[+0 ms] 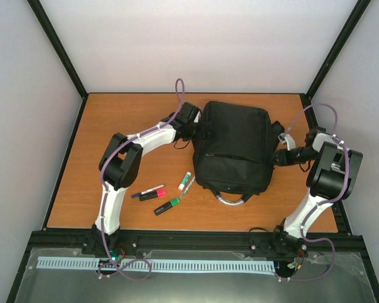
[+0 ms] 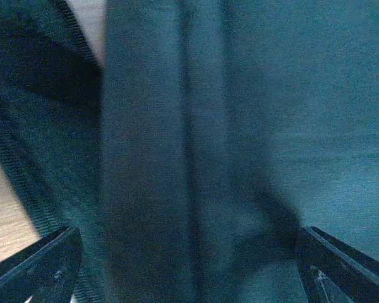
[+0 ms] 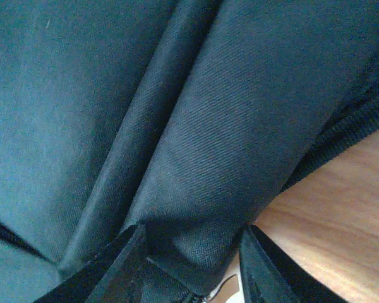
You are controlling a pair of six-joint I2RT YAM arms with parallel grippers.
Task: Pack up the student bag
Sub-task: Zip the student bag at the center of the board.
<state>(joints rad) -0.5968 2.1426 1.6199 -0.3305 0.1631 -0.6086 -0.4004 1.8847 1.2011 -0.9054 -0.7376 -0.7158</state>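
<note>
Top external showed the student bag [image 1: 234,148] lying flat in the middle of the tabletop [image 1: 114,120]. Its long side ran away from me, with the grey loop handle [image 1: 230,199] at the near end. The left jaws were at its far left corner and the right jaws at its right side, so both arms were right against it. Some markers [image 1: 155,192] lay near left, apart from the bag.

Left wrist showed the left jaws wide apart, with a fold of the bag between them.

Right wrist showed the right jaws closing on a fold at the bag's edge, bare wood just beside. I think a pocket must be opened first.
</note>
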